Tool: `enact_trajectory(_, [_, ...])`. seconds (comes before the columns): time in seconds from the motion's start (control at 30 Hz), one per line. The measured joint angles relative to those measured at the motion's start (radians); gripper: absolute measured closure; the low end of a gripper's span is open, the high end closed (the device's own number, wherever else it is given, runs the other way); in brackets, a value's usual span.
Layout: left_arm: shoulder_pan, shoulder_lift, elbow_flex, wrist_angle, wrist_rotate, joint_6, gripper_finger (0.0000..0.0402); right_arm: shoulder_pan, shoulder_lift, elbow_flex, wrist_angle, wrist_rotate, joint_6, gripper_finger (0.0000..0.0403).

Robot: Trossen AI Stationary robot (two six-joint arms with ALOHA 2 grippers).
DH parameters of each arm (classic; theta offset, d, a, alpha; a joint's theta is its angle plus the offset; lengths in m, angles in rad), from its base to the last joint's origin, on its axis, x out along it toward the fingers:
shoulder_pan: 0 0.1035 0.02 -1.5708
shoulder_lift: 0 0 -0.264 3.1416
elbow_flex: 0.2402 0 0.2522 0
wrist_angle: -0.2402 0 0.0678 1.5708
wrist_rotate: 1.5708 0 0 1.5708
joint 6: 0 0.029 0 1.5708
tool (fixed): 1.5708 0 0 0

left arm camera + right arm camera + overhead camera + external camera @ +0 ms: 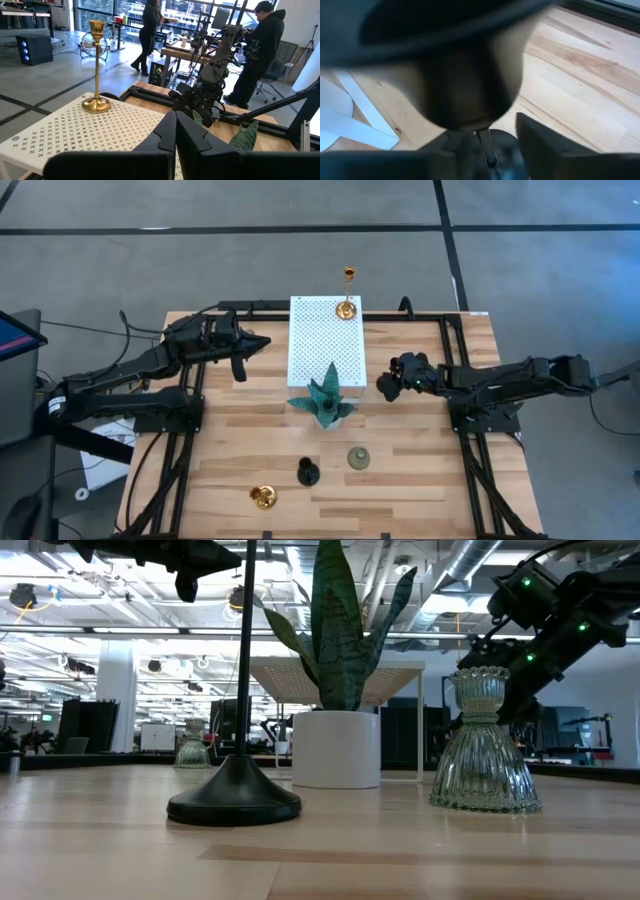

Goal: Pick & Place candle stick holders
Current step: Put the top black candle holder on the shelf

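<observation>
The right gripper [388, 387] hangs over the bare wood just right of the white perforated board [310, 350]. A dark, rounded thing [470, 85], probably one of the black candle stick holders, fills its wrist view right at the fingers. The fingers are around it but have not yet clamped on it.

For this step, the grip should be firm and centred on the stem before the holder is lifted straight up. It should then be carried clear of the teal plant ornament [325, 395] nearby.

One upright gold holder [347, 305] stands on the board's far corner. Another black holder [307, 472] and a grey-green holder [358, 457] stand near the table's front edge. A second gold holder [263, 497] stands upright near them.

The left gripper [258, 342] waits beside the board's left edge, with its fingers pressed together on nothing.
</observation>
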Motion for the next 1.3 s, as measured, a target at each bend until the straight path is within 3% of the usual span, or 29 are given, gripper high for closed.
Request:
enact_trajectory(0.23, [0.000, 0.000, 0.000, 0.000, 0.000, 0.000, 0.0398, 0.003, -0.002, 0.000, 0.002, 0.004, -0.004, 0.0391])
enact_trajectory(0.5, [0.000, 0.000, 0.000, 0.000, 0.000, 0.000, 0.0398, 0.003, -0.009, 0.062, -0.095, -0.065, -0.032, 0.0397])
enact_trajectory(0.7, [0.000, 0.000, 0.000, 0.000, 0.000, 0.000, 0.0398, -0.001, -0.009, 0.219, -0.324, -0.064, -0.127, 0.0398])
enact_trajectory(1.03, [0.000, 0.000, 0.000, 0.000, 0.000, 0.000, 0.0398, -0.028, -0.009, 0.479, -0.554, -0.055, -0.246, 0.0401])
enact_trajectory(1.3, [0.000, 0.000, 0.000, -0.002, 0.000, 0.000, 0.0398, -0.075, -0.009, 0.684, -0.636, -0.057, -0.335, 0.0402])
